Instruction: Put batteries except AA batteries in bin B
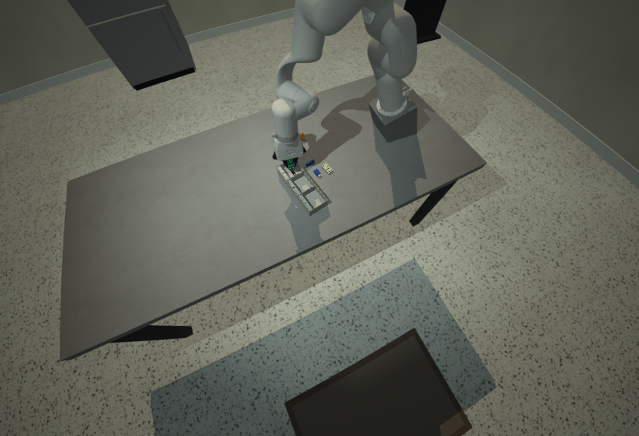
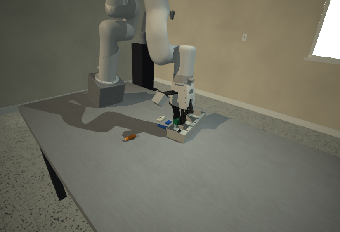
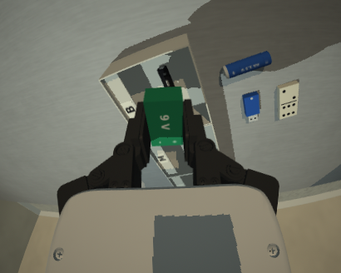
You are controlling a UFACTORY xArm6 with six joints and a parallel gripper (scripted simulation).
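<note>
"9v" on the green battery; "b" on the bin wall.

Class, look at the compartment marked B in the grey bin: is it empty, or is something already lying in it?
Not empty. In the wrist view a small black thing lies in the B compartment, beneath the green 9V battery clamped in the gripper.
</note>
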